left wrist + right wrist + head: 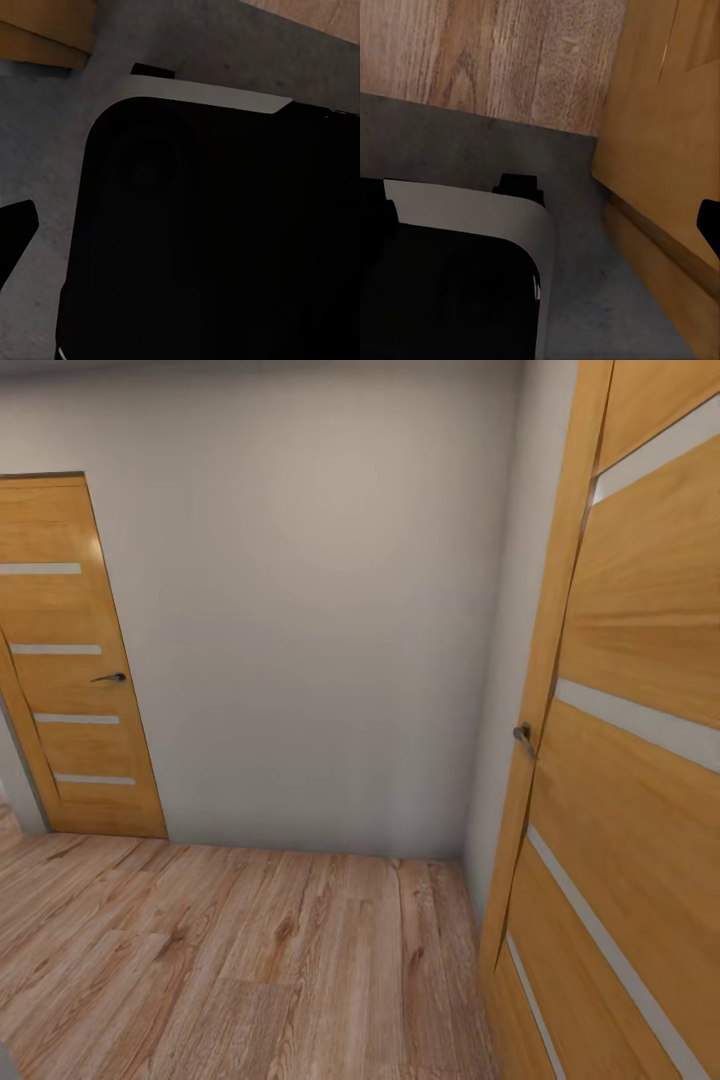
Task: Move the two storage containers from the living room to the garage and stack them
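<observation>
Hallway corner: grey wall (310, 610) ahead, plank floor (230, 970) below. Open door (640, 760) near right, shut door (70, 660) far left. Bins nowhere visible; bearing and nearer arm unknown. Pincer spread: cannot tell, either arm.

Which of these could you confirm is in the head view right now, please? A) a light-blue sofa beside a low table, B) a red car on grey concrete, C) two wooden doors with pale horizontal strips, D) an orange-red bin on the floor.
C: one wooden door stands at the far left beside the plain wall, another door close at the right, over a wood-plank floor.
</observation>
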